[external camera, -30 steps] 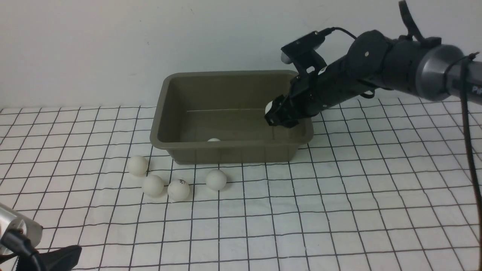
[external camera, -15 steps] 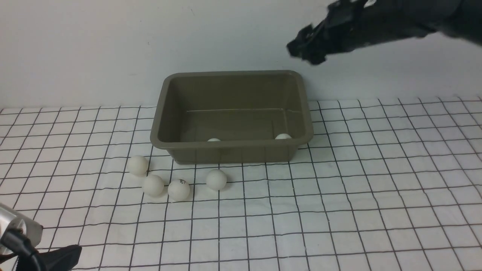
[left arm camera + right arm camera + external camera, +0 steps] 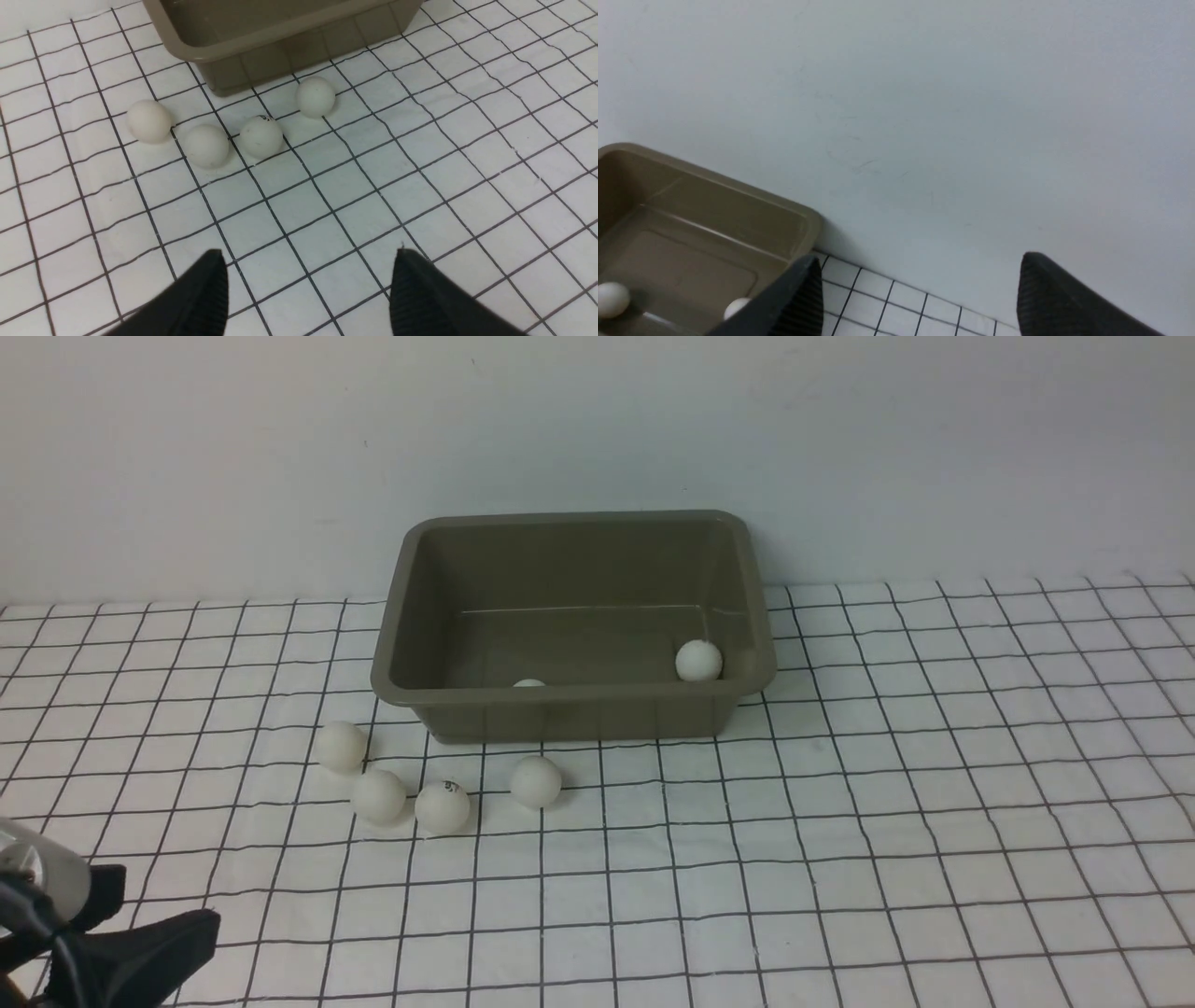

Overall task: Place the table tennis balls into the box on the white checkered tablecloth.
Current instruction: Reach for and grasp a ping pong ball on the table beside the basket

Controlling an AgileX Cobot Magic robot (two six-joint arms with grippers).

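The right gripper (image 3: 920, 259) has let go and swung up, clean out of the front view; its jaws stand wide apart with nothing between them, bare wall (image 3: 924, 116) and a strip of the cloth beyond. The dropped ball (image 3: 698, 661) now lies inside the box (image 3: 574, 560), close to its right wall. A second ball (image 3: 529, 683) is in there too, so that looks like two home. Four more balls (image 3: 379, 795) wait on the white checkered tablecloth (image 3: 840, 821), just in front of the box's left end. The left gripper (image 3: 308, 254) hangs well above the cloth facing them, jaws spread, empty. The near rim hides all but the second ball's crown; the left arm is cut off at the frame corner.
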